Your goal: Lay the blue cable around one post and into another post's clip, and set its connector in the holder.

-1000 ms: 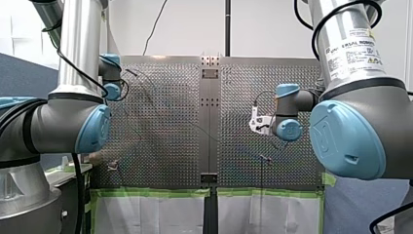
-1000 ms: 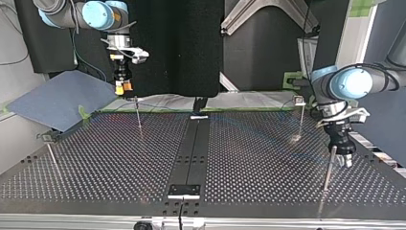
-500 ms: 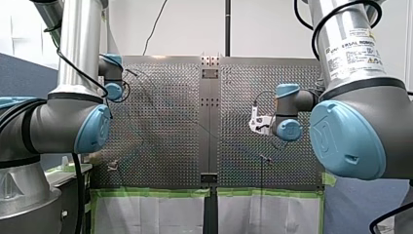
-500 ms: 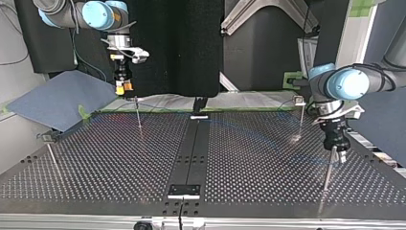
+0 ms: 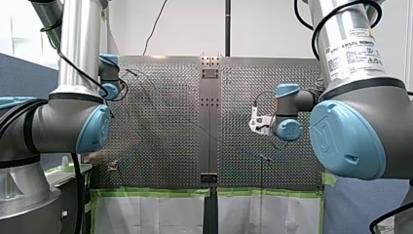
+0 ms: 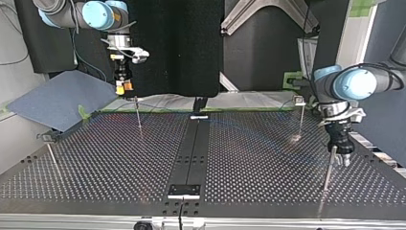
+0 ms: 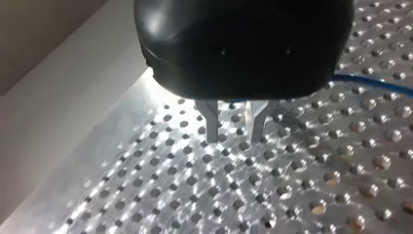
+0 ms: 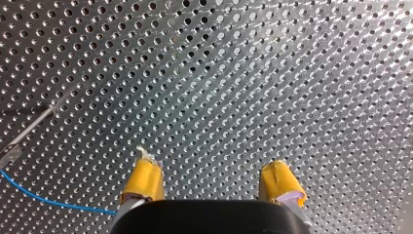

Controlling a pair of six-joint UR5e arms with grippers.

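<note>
The blue cable (image 8: 44, 197) runs over the perforated plate beside my right gripper (image 8: 214, 183), whose yellow pads (image 8: 146, 178) stand open with nothing between them. A thin post (image 8: 27, 131) with a clip stands ahead of it, by the cable. In the top view this gripper (image 6: 123, 87) hangs high over the far left post (image 6: 138, 115). My left gripper (image 7: 234, 131) is open and empty just above the plate, with a stretch of the cable (image 7: 370, 83) off to one side. Seen in the top view, it (image 6: 343, 158) sits close beside the near right post (image 6: 328, 167).
Two more posts stand at the far right (image 6: 300, 117) and near left (image 6: 51, 153) of the top view. A black centre strip (image 6: 191, 148) divides the table, with a black block (image 6: 184, 190) at its near end. A blue-grey sheet (image 6: 57, 103) lies at the far left.
In the top view my left gripper drifted toward the left, then back to the right beside the near right post. My right arm stayed still.
</note>
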